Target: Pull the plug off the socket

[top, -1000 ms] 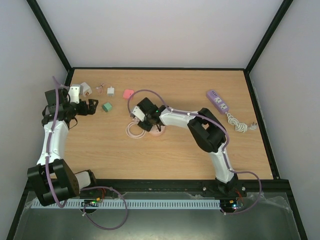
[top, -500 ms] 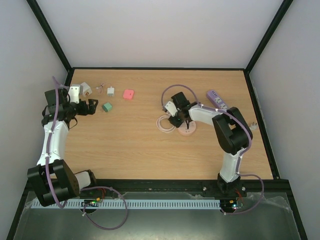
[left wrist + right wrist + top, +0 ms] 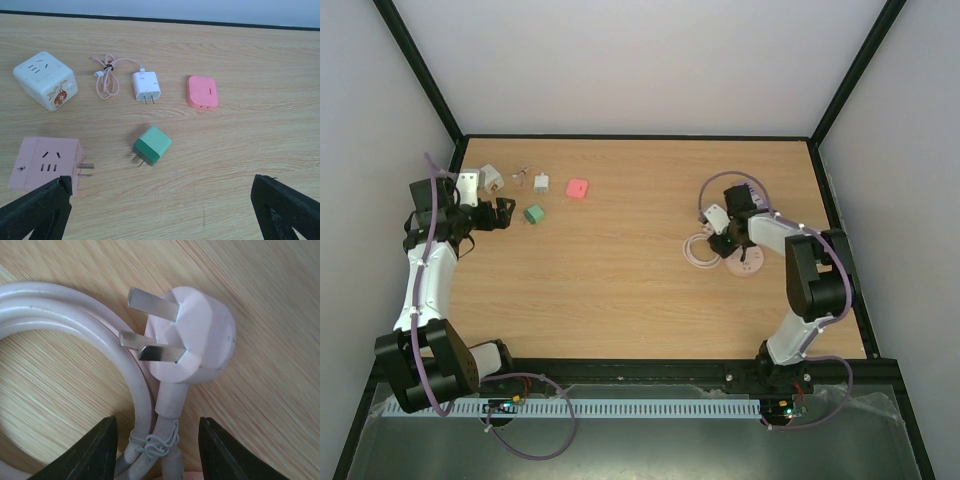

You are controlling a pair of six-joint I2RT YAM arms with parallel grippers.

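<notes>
The socket (image 3: pixel 748 264), a pale pink round disc, lies right of centre with its pale coiled cable (image 3: pixel 698 252) on its left. My right gripper (image 3: pixel 728 240) is low at the disc's left edge. In the right wrist view, my right gripper (image 3: pixel 157 450) straddles the tied cable (image 3: pixel 75 315), and a pink sliver of the socket (image 3: pixel 200 476) shows between the fingers. The cable's three-pronged end (image 3: pixel 200 340) lies flat ahead. A pink cube plug (image 3: pixel 45 162) with two bare prongs lies at the far left, apart from the socket. My left gripper (image 3: pixel 160 215) is wide open and empty beside it.
Near the left gripper (image 3: pixel 505 213) lie a white cube socket (image 3: pixel 45 80), a white charger (image 3: pixel 146 86) with a thin pink lead (image 3: pixel 107 75), a flat pink adapter (image 3: pixel 202 91) and a green charger (image 3: pixel 151 145). Black frame posts border the table.
My right gripper has swept from the table's middle to the right, and the socket and its coil came along with it. The left arm has not moved.
</notes>
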